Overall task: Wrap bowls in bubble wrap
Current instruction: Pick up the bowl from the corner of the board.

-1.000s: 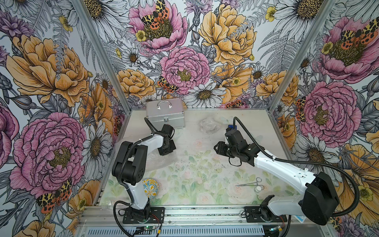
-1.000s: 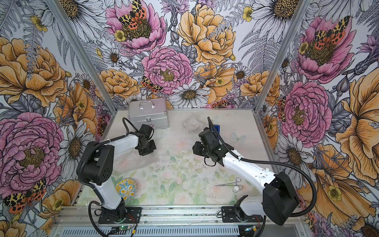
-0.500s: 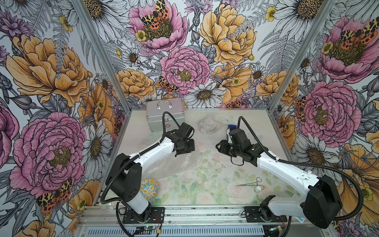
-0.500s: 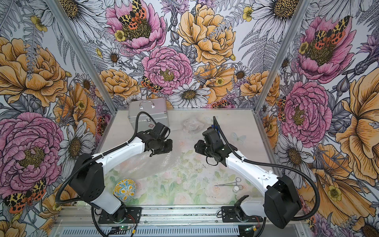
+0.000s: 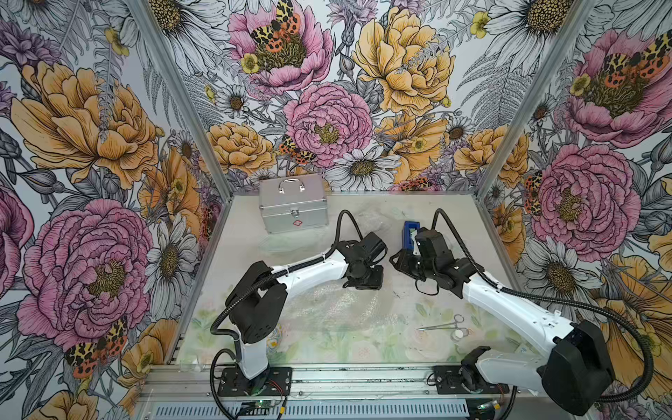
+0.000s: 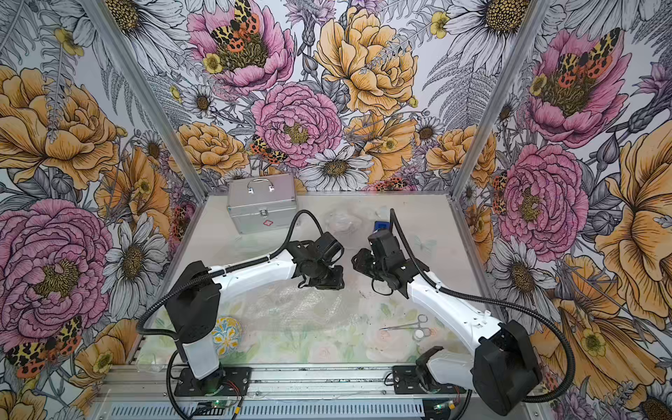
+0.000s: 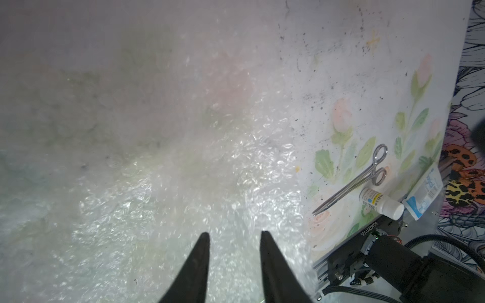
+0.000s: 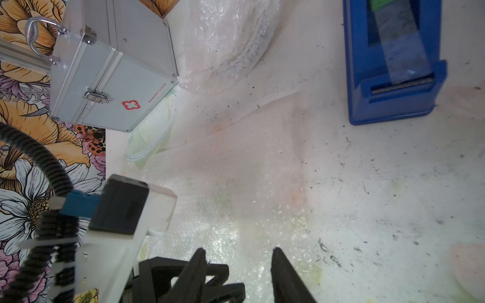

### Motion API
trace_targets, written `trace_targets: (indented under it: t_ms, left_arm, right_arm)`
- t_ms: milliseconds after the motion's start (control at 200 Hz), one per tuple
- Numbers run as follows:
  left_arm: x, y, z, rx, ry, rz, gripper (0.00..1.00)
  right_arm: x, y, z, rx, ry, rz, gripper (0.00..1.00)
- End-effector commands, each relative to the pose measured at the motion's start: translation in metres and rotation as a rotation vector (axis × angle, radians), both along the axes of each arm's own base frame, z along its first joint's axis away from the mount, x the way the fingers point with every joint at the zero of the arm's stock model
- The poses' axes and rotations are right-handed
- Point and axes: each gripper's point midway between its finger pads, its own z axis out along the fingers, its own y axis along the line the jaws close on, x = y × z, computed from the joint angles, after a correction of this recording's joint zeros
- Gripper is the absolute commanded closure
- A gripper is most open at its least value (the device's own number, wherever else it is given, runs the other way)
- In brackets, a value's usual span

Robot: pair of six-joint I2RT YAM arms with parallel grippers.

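Now that left fingers [image 7: 202, 246] have swung to mid-desk and parted, empty, bubble wrap [image 5: 327, 312] lies released flat beneath them. Right fingers [image 8: 279, 262] apart, empty, alongside. Bowl [image 6: 226, 334] unwrapped at desk [image 5: 465, 218] front-left edge: likely fetch next.

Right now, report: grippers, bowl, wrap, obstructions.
Left gripper open, empty, over bubble wrap. Right gripper open, empty. Bowl unwrapped by left arm base. Forceps off the sheet.
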Motion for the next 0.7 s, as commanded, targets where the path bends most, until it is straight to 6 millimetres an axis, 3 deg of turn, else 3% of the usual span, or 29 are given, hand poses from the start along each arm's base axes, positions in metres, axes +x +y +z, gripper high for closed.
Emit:
trace_targets:
  t_ms: [0, 35, 85, 190, 255, 330, 455, 695]
  left_arm:
    - [0.004, 0.030, 0.044, 0.005, -0.081, 0.066, 0.43]
    - [0.003, 0.048, 0.052, 0.026, -0.104, 0.099, 0.31]
    - [-0.001, 0.080, 0.059, 0.077, -0.130, 0.153, 0.28]
    - [-0.018, 0.153, 0.059, 0.207, -0.144, 0.302, 0.30]
    - [-0.039, 0.196, 0.047, 0.263, -0.095, 0.415, 0.36]
    - [-0.063, 0.231, 0.030, 0.292, -0.024, 0.526, 0.40]
    - [-0.090, 0.255, 0.015, 0.318, 0.058, 0.612, 0.45]
    - [-0.111, 0.288, 0.003, 0.471, 0.104, 0.653, 0.43]
  right_arm:
    - [0.000, 0.003, 0.005, 0.004, -0.023, 0.029, 0.57]
    - [-0.001, 0.003, 0.003, -0.002, -0.024, 0.038, 0.57]
    - [-0.002, 0.005, 0.001, -0.011, -0.027, 0.054, 0.57]
    - [-0.002, 0.009, -0.002, -0.025, -0.035, 0.095, 0.57]
    - [-0.001, 0.012, -0.003, -0.033, -0.037, 0.114, 0.58]
    - [0.000, 0.014, -0.006, -0.041, -0.035, 0.124, 0.58]
    - [0.000, 0.015, -0.012, -0.043, -0.026, 0.127, 0.58]
    - [-0.004, 0.013, -0.023, -0.050, -0.002, 0.123, 0.58]
